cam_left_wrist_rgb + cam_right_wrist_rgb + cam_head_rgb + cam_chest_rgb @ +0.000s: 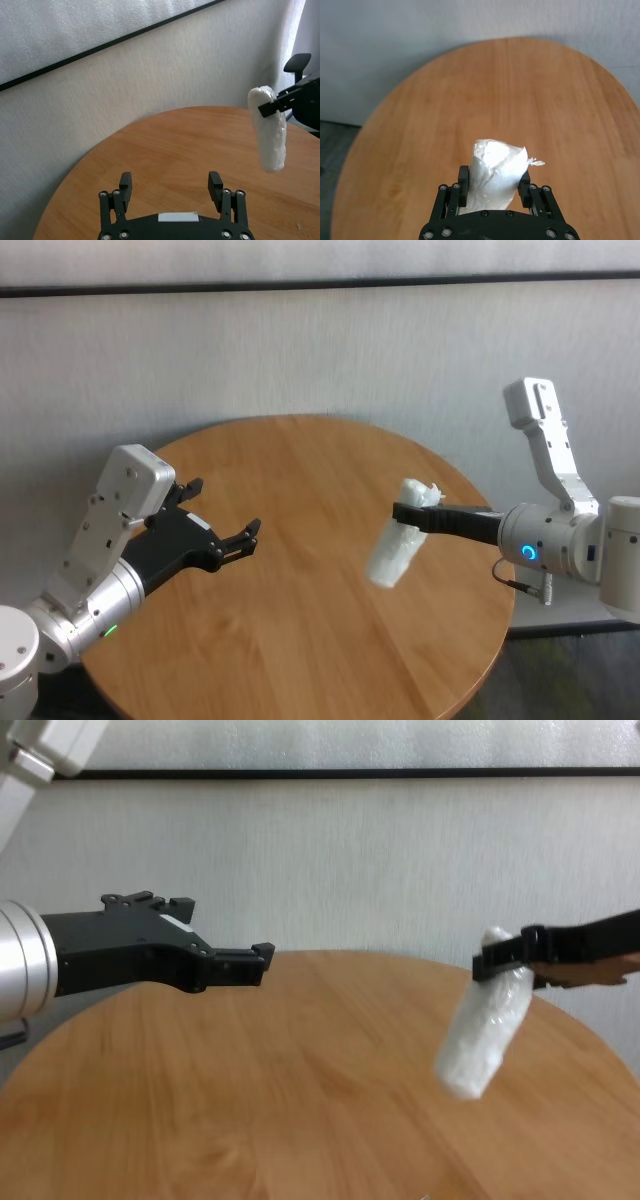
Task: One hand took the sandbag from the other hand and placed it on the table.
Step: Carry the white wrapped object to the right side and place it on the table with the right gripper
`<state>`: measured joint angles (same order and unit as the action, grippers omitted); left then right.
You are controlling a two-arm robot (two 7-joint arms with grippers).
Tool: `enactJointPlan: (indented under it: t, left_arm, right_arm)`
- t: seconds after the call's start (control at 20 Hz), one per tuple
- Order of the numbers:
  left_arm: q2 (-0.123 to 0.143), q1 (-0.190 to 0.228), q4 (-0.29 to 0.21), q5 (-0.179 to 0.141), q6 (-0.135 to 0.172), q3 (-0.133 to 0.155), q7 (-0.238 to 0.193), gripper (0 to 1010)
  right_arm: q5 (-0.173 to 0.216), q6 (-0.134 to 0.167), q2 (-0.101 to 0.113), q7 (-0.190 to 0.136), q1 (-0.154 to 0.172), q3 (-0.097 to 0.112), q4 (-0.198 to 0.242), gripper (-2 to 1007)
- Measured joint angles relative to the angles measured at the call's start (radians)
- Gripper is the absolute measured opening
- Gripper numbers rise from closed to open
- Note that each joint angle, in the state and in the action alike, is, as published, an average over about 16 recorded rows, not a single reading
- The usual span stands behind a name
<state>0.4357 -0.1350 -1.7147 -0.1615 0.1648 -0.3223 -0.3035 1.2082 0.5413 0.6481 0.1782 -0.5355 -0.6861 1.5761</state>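
Sandbag aloft, right of table centre.
Hanging from right gripper (pixel 409 515) above table (pixel 300 640): sandbag (pixel 398 552); opposite at left, well apart: left gripper (pixel 222 523).

Bench (pixel 300 660): near edge cut off in head and chest views. Sandbag (pixel 495 175): lower length hidden behind the right gripper (pixel 492 192) in its wrist view; lower end blurred in chest view.

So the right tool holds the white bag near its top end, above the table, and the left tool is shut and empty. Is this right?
Not fully. The left tool is empty but open: the left wrist view shows its fingers spread apart. The rest holds: the right tool grips the white bag near its top end, hanging above the table.
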Motion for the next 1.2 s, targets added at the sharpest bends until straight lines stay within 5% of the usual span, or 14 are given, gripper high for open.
enactJointPlan:
  t: [0.55, 1.2]
  left_arm:
    - [0.001, -0.001, -0.001, -0.001, -0.001, -0.001, 0.0, 1002]
    - [0.001, -0.001, -0.001, -0.001, -0.002, -0.002, 0.0, 1002]
  right_arm:
    - [-0.035, 0.107, -0.028, 0.076, -0.037, -0.011, -0.072, 572]
    - [-0.078, 0.156, -0.044, 0.089, -0.045, -0.011, -0.093, 572]
